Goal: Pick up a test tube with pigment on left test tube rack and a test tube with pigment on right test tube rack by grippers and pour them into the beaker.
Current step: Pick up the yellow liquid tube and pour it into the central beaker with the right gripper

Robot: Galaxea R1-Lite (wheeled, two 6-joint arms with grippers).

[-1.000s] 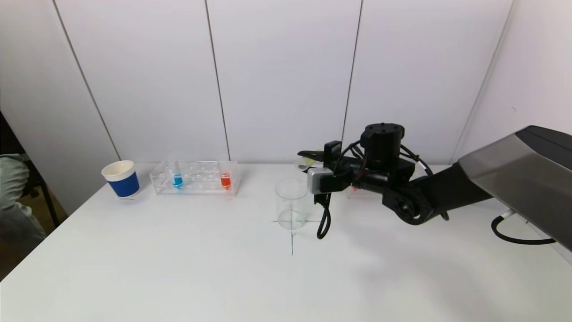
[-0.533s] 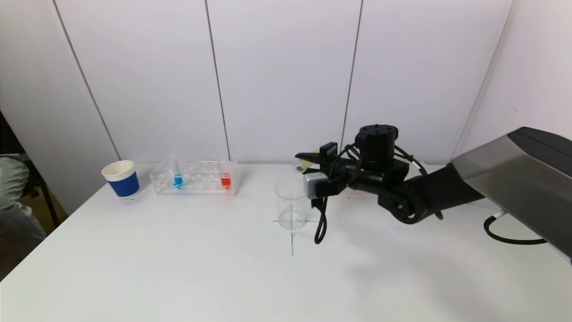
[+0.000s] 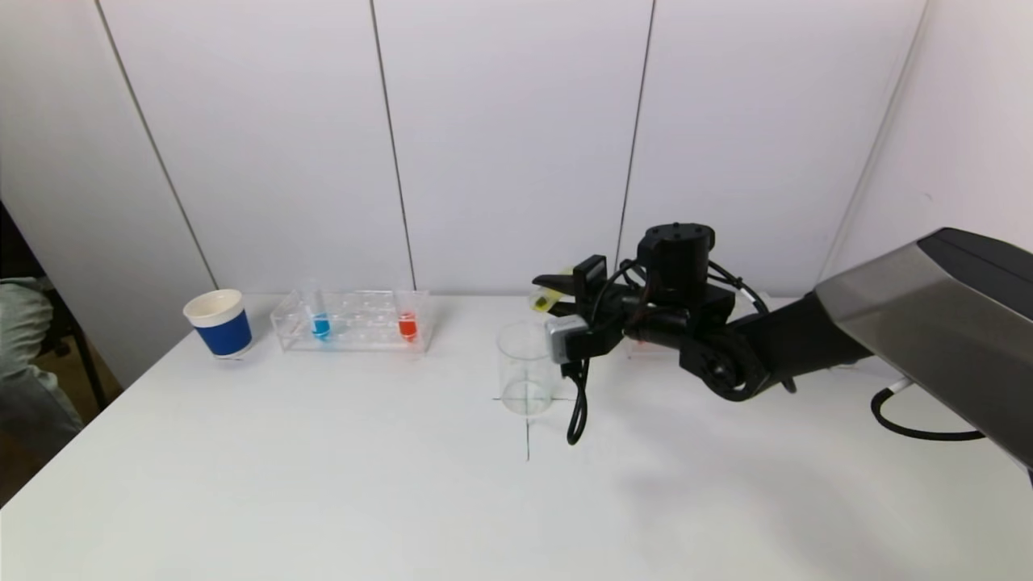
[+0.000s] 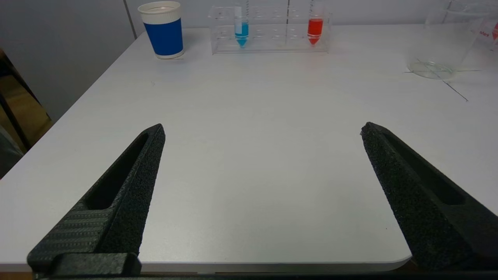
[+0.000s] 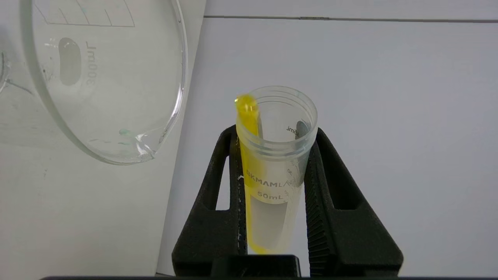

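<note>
**Operator:** What is nearest to me?

**Describer:** You have the left gripper (image 4: 262, 194) parked well above the near left part of the white tabletop (image 3: 323, 484). Its two black jaws stand wide apart with nothing between them.

**Operator:** And in the middle?

**Describer:** You see a clear glass beaker (image 3: 526, 367) standing upright around the middle of the tabletop, on a thin drawn cross. It looks almost dry inside, with only faint traces on the glass. Just beside it, on its right and slightly higher than its rim, your right gripper (image 5: 274, 163) is clamped on a test tube with yellow pigment (image 5: 272, 175). The tube is tipped on its side, its open mouth pointing toward the beaker. The yellow liquid lies along one wall of the tube and reaches the lip. The tube mouth is close to the beaker rim but apart from it.

**Operator:** What lies farther back?

**Describer:** Toward the far left edge you have a clear rack (image 3: 353, 321) holding a blue-filled tube (image 3: 321, 324) and a red-filled tube (image 3: 407, 325), both upright. A blue and white paper cup (image 3: 218, 323) stands left of the rack, near the far left corner.
</note>
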